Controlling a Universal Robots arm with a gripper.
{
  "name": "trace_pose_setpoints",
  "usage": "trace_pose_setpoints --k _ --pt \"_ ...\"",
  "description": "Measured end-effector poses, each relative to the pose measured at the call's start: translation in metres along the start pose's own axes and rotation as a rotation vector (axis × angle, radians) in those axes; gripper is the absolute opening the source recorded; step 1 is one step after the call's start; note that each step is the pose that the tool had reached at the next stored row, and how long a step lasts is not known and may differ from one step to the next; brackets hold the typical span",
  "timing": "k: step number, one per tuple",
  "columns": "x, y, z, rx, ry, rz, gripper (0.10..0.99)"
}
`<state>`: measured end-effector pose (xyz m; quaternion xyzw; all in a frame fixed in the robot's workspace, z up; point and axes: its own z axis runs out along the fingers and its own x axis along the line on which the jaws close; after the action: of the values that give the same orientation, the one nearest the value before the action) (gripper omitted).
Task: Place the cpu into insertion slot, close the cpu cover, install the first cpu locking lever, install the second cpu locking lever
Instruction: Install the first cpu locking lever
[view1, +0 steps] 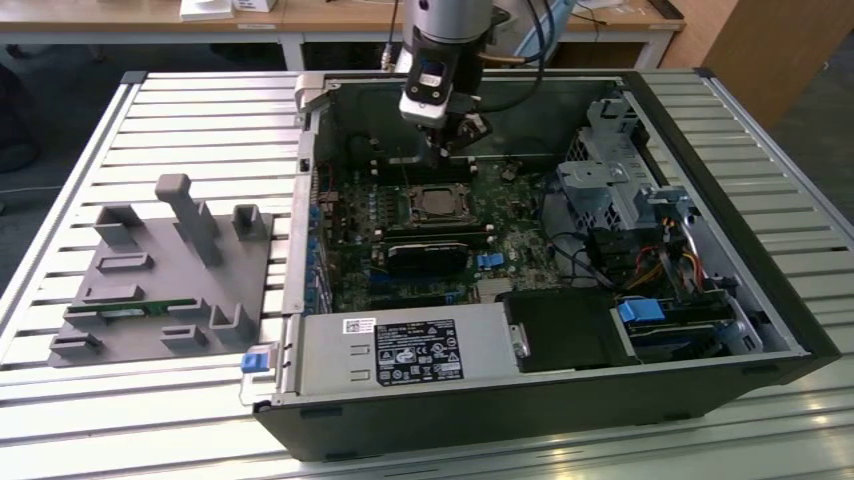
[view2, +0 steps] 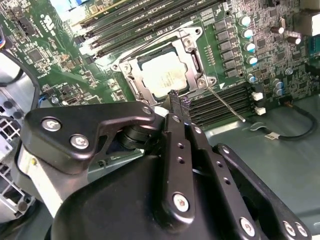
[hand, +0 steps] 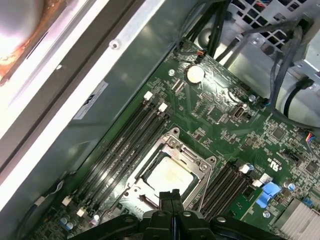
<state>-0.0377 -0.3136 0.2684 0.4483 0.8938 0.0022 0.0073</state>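
Slatted metal table (view1: 174, 110), open PC case (view1: 747, 300) lying on it. cpu (view2: 167, 75) sat in insertion slot (view2: 141, 89), cpu cover (view2: 192, 55) down over it. Gripper (view2: 175, 96) hung just above socket edge, jaws pinched together, empty. Locking lever (view2: 225, 102) looked unlatched. Reckon tips could've skidded off that thin wire and gouged memory slots (view2: 220, 107) beside it.

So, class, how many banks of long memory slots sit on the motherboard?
2. One bank lies between the cpu and the case wall; the other bank lies on the cpu's opposite side. The gripper covers some motherboard, so more could be hidden.
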Motion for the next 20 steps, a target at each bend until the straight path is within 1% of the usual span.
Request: trace_pose_setpoints --k 3,6,13,20 --pt "0.0007 -0.0009 0.0 0.0 0.0003 -0.022 0.122" --pt "0.0008 -0.001 0.0 -0.001 0.0006 -0.062 0.122" --pt "0.0008 -0.001 0.0001 -0.002 0.0021 -0.201 0.122" --pt "0.0008 -0.0011 0.0001 -0.003 0.0031 -0.297 0.122"
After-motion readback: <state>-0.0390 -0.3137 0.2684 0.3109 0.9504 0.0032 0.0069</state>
